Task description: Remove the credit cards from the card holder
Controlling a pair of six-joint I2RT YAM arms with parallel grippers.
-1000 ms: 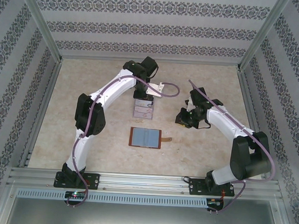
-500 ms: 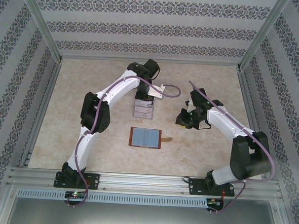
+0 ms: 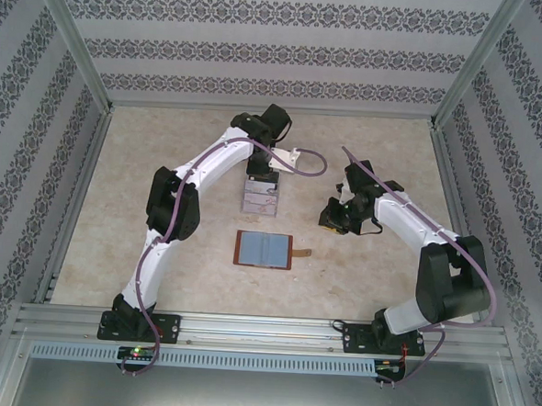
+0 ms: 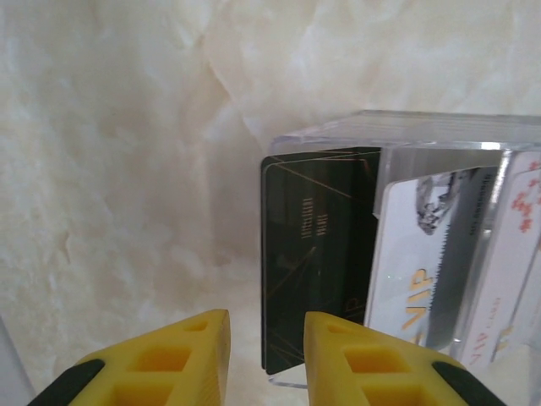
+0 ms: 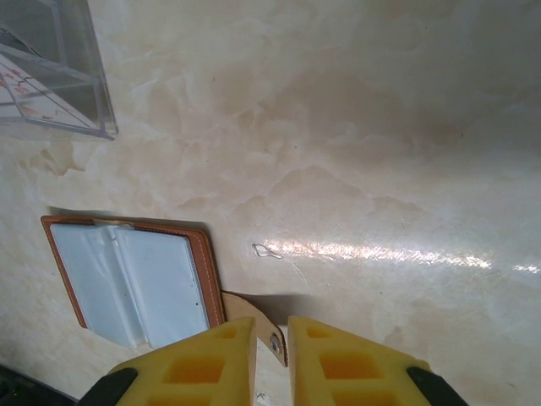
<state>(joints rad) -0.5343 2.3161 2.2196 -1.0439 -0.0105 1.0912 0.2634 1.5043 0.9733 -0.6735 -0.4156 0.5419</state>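
The card holder (image 3: 263, 249) lies open and flat on the table, grey-blue inside up, with its snap tab (image 3: 302, 253) pointing right. It also lies at the lower left of the right wrist view (image 5: 127, 279). A black credit card (image 4: 317, 254) stands upright in the clear rack (image 3: 260, 195), with white VIP cards (image 4: 423, 279) beside it. My left gripper (image 4: 266, 355) hovers just above the rack, open, its jaws astride the black card's left edge without touching it. My right gripper (image 5: 272, 355) hangs right of the card holder, a narrow gap between its fingers and nothing in them.
The clear ridged rack (image 5: 51, 76) stands behind the card holder at mid-table. A small bent wire scrap (image 5: 266, 250) lies on the marble surface. Metal frame rails (image 3: 263, 330) and patterned walls (image 3: 38, 106) border the table. Bare tabletop (image 3: 163, 160) stretches left and right of the arms.
My left gripper has opened and let go of the black card, which now stands in the rack. The left arm's elbow shifted slightly right. The right arm has stayed put.
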